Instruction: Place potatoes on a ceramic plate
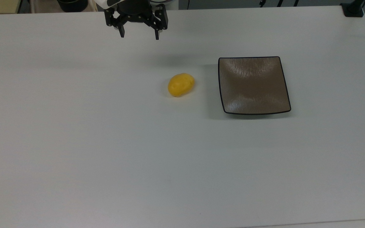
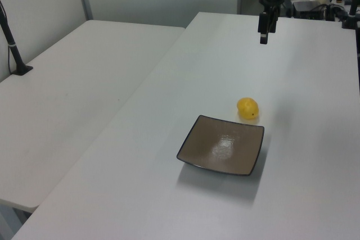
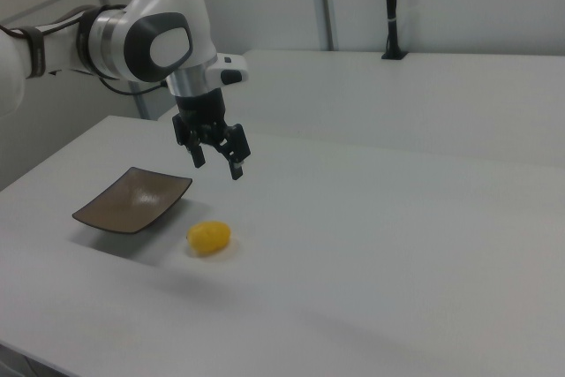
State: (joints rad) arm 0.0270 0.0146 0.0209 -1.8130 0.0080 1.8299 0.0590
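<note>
Top view: my tool (image 1: 139,34) hangs spread wide, empty, far of potato (image 1: 181,84), which lies on tabletop (image 1: 106,142) just left of ceramic plate (image 1: 253,85). Left view: tool (image 2: 263,36) points down. Right view: tool (image 3: 217,163) raised above potato (image 3: 209,237), arm bent over.

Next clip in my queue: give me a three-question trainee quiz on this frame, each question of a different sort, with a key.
1. True or false: the potato already lies on the ceramic plate.
2. Multiple choice: the end effector is (A) shut on the potato, (B) open and holding nothing, above the table, (C) resting on the plate.
3. Fill in: in the top view, the potato lies to the plate's ____.

Key
1. False: it lies on the table beside the plate, apart from it.
2. B: its fingers are spread, well away from the potato.
3. Left.
</note>
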